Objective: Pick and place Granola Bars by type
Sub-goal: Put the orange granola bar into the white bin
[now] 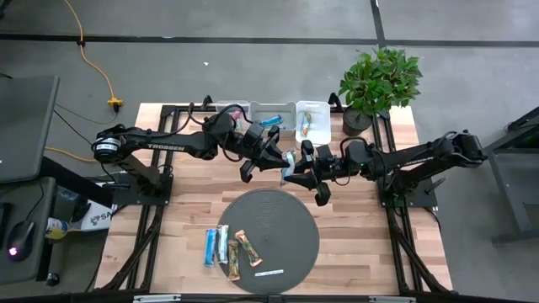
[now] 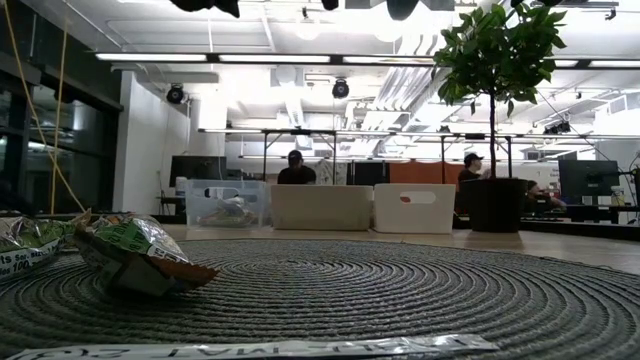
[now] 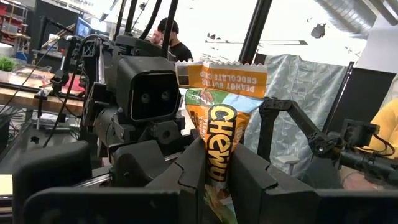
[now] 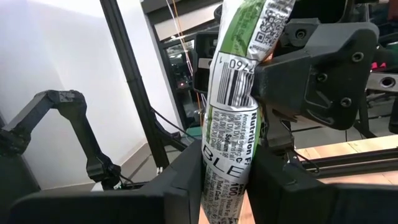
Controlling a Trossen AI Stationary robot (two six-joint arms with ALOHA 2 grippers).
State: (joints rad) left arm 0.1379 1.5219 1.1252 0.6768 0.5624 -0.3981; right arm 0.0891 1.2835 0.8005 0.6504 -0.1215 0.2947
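A granola bar (image 1: 290, 165) in an orange and green wrapper hangs in the air over the table's middle, between both grippers. My left gripper (image 1: 278, 162) reaches it from the left and my right gripper (image 1: 301, 168) from the right; both are shut on it. The left wrist view shows its printed orange front (image 3: 221, 134). The right wrist view shows its barcode back (image 4: 231, 93). Several more bars (image 1: 227, 249), blue and brown-orange-green, lie flat on the round grey mat (image 1: 286, 219) and, for the blue one at the left, on the table just beside it. One green-orange bar (image 2: 140, 256) shows close by in the low view. My left gripper pinches the bar between its two fingers on its lower orange part (image 3: 219, 158), coming level from the table's left, fingers across the bar. The bar is clear of the table and its printed end (image 3: 221, 74) stands free beyond the fingers. My right gripper pinches the same bar between its two fingers at the white text part of its back (image 4: 227, 165), coming level from the table's right. The bar runs on past the fingers to the left gripper's finger (image 4: 311, 62) at its other end.
Three bins stand in a row at the table's far edge: clear (image 1: 229, 113), middle (image 1: 274, 116), white (image 1: 313, 123). A potted plant (image 1: 379, 80) stands at the far right corner. A thin white label strip (image 1: 269, 272) lies on the mat's near part. People sit in the room behind.
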